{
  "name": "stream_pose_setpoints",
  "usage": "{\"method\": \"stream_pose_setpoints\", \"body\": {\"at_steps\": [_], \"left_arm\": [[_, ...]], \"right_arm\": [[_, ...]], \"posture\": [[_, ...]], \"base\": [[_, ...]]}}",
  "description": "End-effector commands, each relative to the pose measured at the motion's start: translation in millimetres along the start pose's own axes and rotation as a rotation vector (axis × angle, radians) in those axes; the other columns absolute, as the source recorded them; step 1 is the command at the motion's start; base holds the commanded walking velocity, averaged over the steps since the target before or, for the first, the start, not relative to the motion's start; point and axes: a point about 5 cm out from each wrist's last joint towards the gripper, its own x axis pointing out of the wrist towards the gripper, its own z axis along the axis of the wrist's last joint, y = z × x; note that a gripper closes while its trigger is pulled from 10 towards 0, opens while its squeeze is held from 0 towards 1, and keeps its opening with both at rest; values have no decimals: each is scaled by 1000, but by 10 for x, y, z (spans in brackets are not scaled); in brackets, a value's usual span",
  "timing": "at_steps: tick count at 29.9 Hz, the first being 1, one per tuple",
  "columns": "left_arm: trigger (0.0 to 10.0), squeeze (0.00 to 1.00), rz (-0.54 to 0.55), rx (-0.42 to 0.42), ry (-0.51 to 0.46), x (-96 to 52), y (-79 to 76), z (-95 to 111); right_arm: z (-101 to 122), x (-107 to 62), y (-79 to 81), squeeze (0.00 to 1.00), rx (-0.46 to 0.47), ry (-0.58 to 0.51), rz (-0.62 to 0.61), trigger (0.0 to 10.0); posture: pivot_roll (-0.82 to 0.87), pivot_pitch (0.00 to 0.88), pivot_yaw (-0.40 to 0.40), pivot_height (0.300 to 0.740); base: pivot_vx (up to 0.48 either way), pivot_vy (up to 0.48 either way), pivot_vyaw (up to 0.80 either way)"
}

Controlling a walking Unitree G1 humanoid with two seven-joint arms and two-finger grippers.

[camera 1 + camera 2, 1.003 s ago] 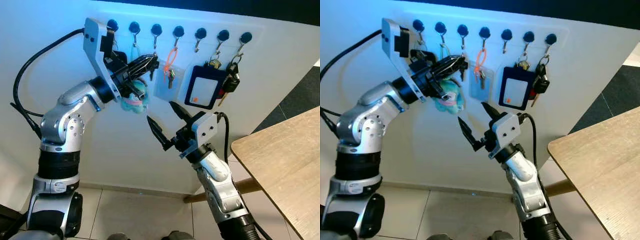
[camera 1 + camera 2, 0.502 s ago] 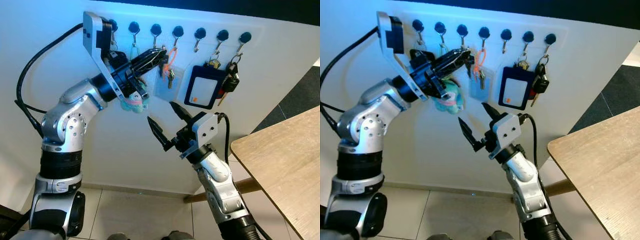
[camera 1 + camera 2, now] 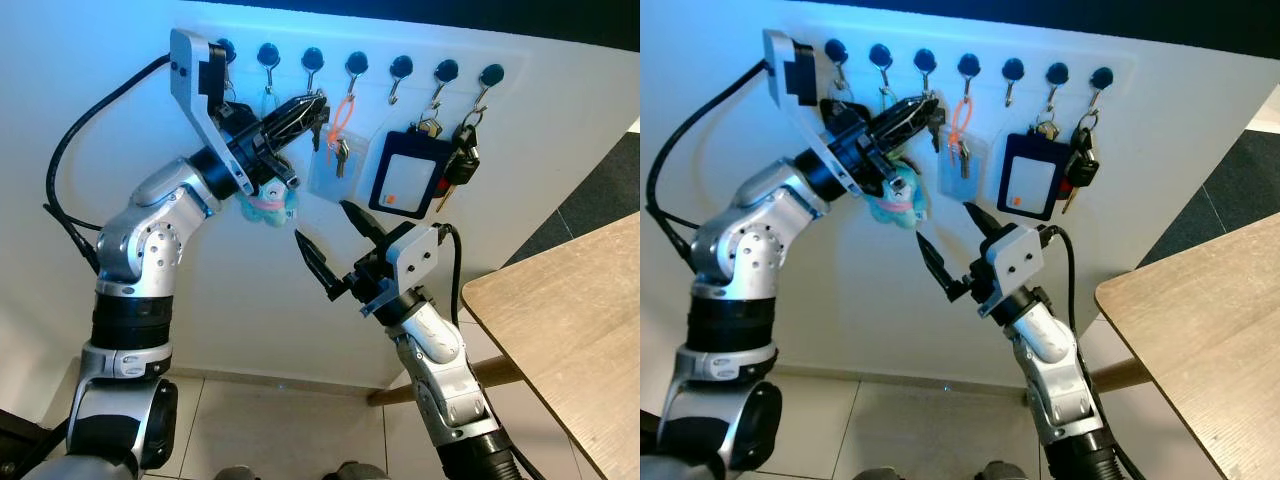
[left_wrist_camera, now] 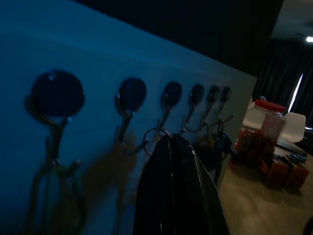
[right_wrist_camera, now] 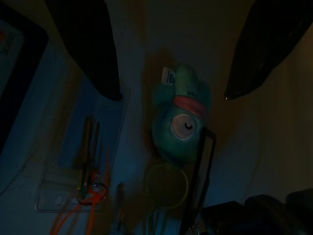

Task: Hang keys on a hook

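The left tool [image 3: 305, 108] is reaching up to the row of hooks [image 3: 401, 68] on the white wall [image 3: 560, 130], its two black fingers [image 4: 173, 196] pressed together and pinching the keys [image 3: 320, 118] just below the third hook [image 3: 312, 60] from the robot's left. In the left wrist view a metal ring [image 4: 155, 141] is sticking out past the closed fingertips, sitting right beside that hook's curved wire; whether the ring is already over the wire cannot be told. A teal plush charm [image 3: 266, 200] is hanging under the left tool against the wall, and in the right wrist view it is showing a round eye and a pink band, with a yellow-green ring [image 5: 166, 185] below it.

The right tool [image 3: 335, 245] is being held lower down, in front of the wall, with its fingers spread wide apart and gripping nothing; the plush charm is lying between them in its wrist view, well apart from both.

On the hooks further to the robot's right, an orange strap with a clear card sleeve [image 3: 335, 160] is hanging, then a dark badge holder [image 3: 405, 182], then a bunch of black car keys [image 3: 460, 160]. The corner of a wooden desk [image 3: 570, 340] is showing at the right, and tiled floor [image 3: 290, 430] is lying below.
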Motion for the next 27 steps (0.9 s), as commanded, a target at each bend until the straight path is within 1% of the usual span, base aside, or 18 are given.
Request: {"method": "stream_pose_setpoints", "body": {"at_steps": [1, 6, 11, 15, 20, 21, 22, 23, 25, 27], "left_arm": [[0, 0, 1, -6, -26, 19, 3, 10], [0, 0, 20, -22, -47, 3, 42, 12], [0, 0, 22, -29, -47, -8, 52, 3], [0, 0, 25, -77, -55, -64, 72, -37], [0, 0, 54, -117, -64, -116, 110, -85], [0, 0, 69, -140, -71, -145, 134, -106], [0, 0, 69, -140, -71, -145, 134, -106], [0, 0, 79, -160, -74, -171, 151, -128], [0, 0, 79, -160, -74, -171, 151, -128], [0, 0, 86, -177, -74, -200, 164, -153]], "right_arm": [[1, -14, -2, 0, 7, 7, 0, 10000], [4, -15, 4, 0, 10, 7, 2, 10000], [2, -15, 7, 0, 10, 9, 4, 10000], [-2, -16, 7, 0, 10, 12, 5, 10000], [-3, -17, 8, 0, 10, 14, 6, 10000], [-3, -14, 12, 0, 11, 15, 7, 10000], [-3, -14, 12, 0, 11, 15, 7, 10000], [-3, -15, 10, 0, 11, 15, 8, 10000], [-3, -15, 10, 0, 11, 15, 8, 10000], [-3, -16, 8, 0, 11, 15, 8, 10000]], "posture": [[77, 76, -61, 740], [78, 77, -61, 740], [78, 77, -62, 740], [77, 79, -61, 740], [78, 80, -62, 740], [78, 80, -62, 740], [78, 80, -62, 740], [78, 80, -62, 740], [78, 80, -62, 740], [78, 79, -63, 740]], "base": [[0, 0, 0], [0, 0, 0], [0, 0, 0], [0, 0, 0], [0, 0, 0], [0, 0, 0], [0, 0, 0], [0, 0, 0], [0, 0, 0], [0, 0, 0]]}}
